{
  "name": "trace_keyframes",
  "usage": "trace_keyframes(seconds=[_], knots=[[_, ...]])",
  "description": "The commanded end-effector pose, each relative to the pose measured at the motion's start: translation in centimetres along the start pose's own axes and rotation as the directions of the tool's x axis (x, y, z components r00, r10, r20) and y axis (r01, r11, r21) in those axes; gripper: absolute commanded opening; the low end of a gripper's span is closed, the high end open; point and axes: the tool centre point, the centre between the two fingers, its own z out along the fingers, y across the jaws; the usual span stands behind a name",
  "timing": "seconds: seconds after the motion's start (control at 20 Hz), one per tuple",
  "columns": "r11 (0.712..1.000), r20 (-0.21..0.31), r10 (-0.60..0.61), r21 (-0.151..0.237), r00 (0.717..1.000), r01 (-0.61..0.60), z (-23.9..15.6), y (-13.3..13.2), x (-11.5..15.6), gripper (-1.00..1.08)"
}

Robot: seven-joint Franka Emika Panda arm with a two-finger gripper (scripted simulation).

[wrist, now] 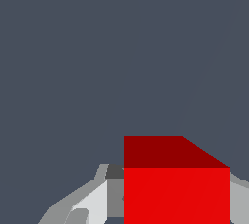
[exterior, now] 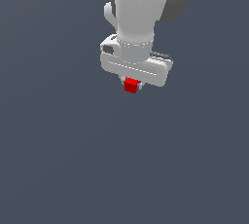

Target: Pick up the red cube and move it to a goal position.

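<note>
End effector (exterior: 132, 85) clamped narrow on red cube (exterior: 131, 85), upper centre of exterior view, directly under white arm (exterior: 141, 9). Cube (wrist: 176, 189) wedged between fingers (wrist: 92, 201), probably for carrying. No goal marker visible; desk plain grey.

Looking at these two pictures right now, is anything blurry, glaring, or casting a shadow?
Exterior view: evenly lit, no glare, and no shadow shows under the gripper or the red cube; edges look slightly jagged. Wrist view: the cube fills the foreground, cropped by the frame, with one face darker than the other.
</note>
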Motion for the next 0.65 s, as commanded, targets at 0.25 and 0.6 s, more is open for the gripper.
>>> trace_keyframes(seconds=[0.25,0.6], knots=[[1.0,0.0,0.0,-0.001,1.0,0.0,-4.9,-1.4,-1.7,-1.0],[1.0,0.001,0.0,0.0,1.0,0.0,-6.2,-1.9,-2.2,-1.0]])
